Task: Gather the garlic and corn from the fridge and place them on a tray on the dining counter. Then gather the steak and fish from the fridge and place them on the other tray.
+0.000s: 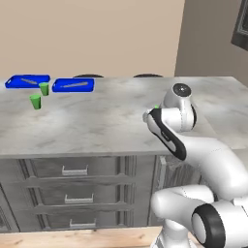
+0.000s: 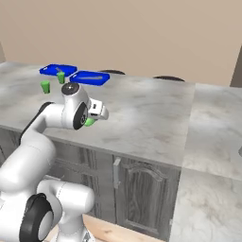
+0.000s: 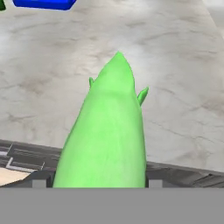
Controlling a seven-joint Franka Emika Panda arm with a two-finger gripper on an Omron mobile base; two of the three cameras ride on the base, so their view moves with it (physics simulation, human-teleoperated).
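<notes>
Carrying: the corn [image 3: 107, 135] sits clamped in the gripper [image 2: 94, 115], tip pointing away from the hand, above the near edge of the dining counter [image 1: 106, 121].
Hand state: closed on the corn; in the hand view the cob fills the space between the two dark finger tips, and in the right base view a bit of green shows under the hand.
Targets: two blue trays at about 11 o'clock from the arm, far side of the counter; the tray [image 1: 73, 85] nearer me and the other tray [image 1: 26, 80] beyond it, just beside each other.
Tray contents: each carries one thin pale-brown item; I cannot identify either.
Obstacles: two green cups [image 1: 39, 95] stand just in front of the trays.
Step advice: I judge the base or arm needs to travel toward 11 o'clock; I keep the cob high over the cups, descend over a bare part of a tray, and lay it flat before letting go.
Hidden: finger contact points are masked by the cob; garlic not made out; stools [image 1: 87, 75] show as dark tops at the far edge.
</notes>
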